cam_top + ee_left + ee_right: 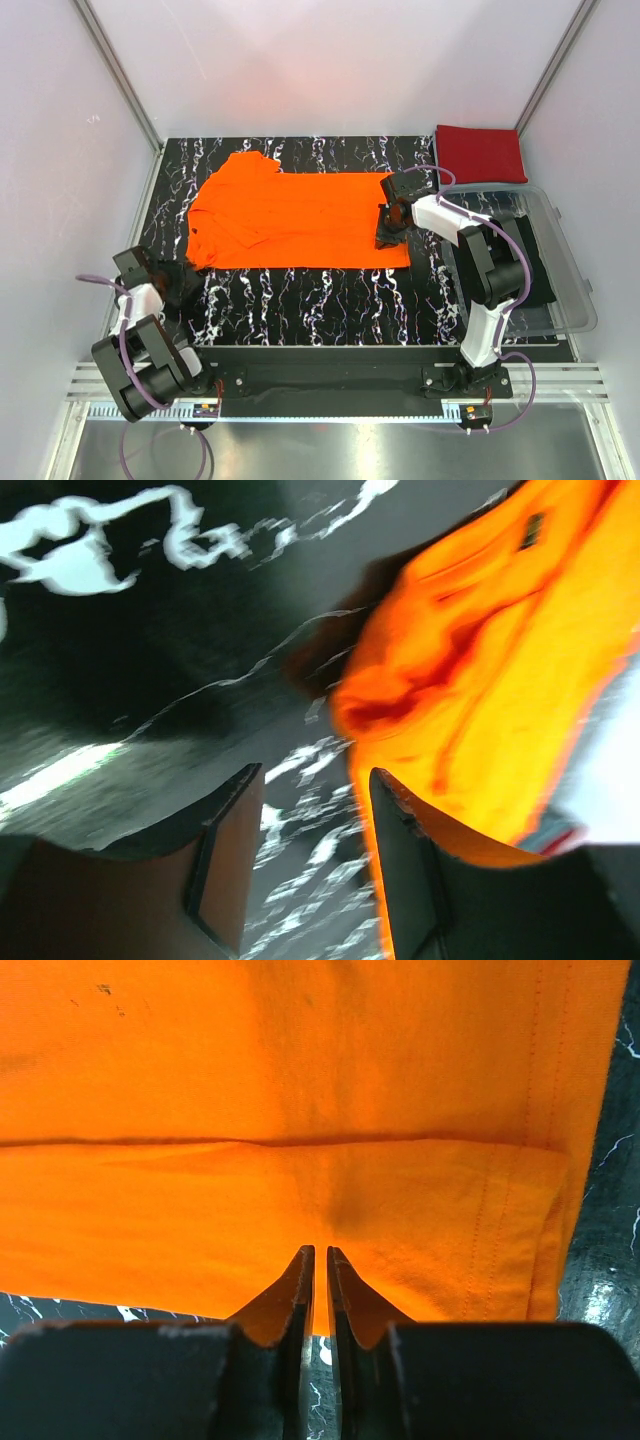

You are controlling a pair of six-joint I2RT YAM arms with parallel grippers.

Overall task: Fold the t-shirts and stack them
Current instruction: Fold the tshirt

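The orange t-shirt (300, 220) lies flat on the black marbled table (320, 300), with a folded layer along its near edge. It also shows in the right wrist view (300, 1060). My right gripper (388, 236) sits at the shirt's right edge. Its jaws (315, 1252) are pressed almost together, empty, just above the orange cloth. My left gripper (186, 280) is open and empty, low over the table just off the shirt's near-left corner. The orange cloth (480, 660) lies beside and behind its right finger (400, 830). The deep red t-shirt (480, 152) lies folded at the back right.
A clear plastic bin (585, 300) stands at the right, beside the right arm. White walls with metal rails close in the table on the left, back and right.
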